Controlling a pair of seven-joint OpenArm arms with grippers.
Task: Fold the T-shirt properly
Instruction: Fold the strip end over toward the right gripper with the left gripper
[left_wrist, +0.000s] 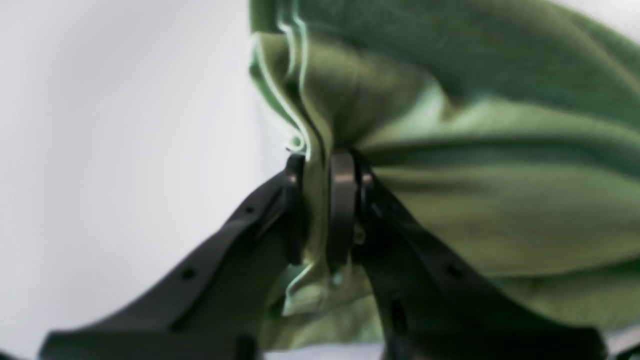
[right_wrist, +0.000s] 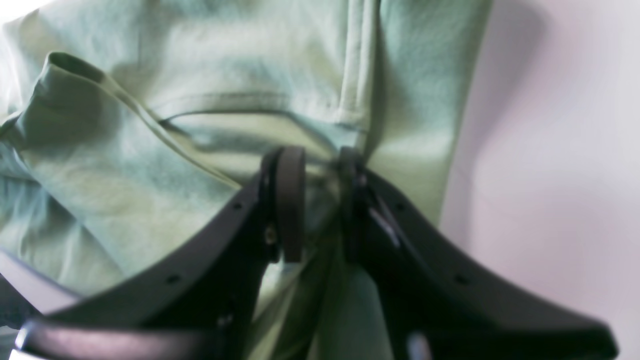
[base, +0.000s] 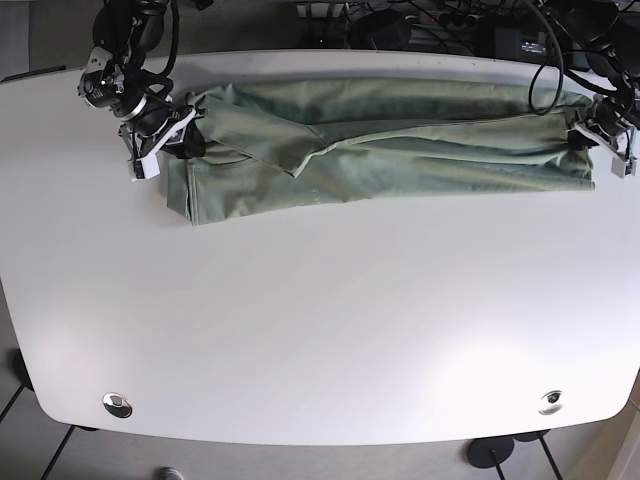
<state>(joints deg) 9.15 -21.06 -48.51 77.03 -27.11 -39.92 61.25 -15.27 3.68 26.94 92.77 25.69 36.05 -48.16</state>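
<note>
You had shirt (base: 400, 150) stretched long, side to side, between left pincer (base: 582, 138) and right pincer (base: 190, 140), both clenched on cloth ends.

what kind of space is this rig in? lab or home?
Likely a lab or test workspace: a bare white table carrying only the green T-shirt, a tangle of cables and electronics behind its far edge, and tiled floor below.
</note>
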